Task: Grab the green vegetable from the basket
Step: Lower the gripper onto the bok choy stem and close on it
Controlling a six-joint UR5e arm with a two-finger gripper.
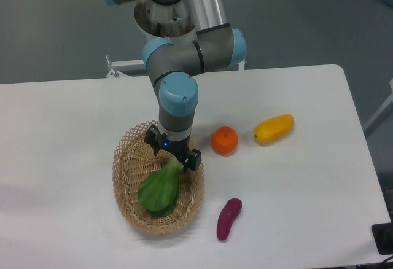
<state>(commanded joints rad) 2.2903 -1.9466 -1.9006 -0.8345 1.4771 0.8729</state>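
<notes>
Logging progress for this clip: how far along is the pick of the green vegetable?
Done: the end effector is positioned over the basket, at the white stem end of the green vegetable. In hand: the grasp itself; its fingers straddle the stem, but they have not closed yet. Left: lifting, since the vegetable lies on the basket floor.
</notes>
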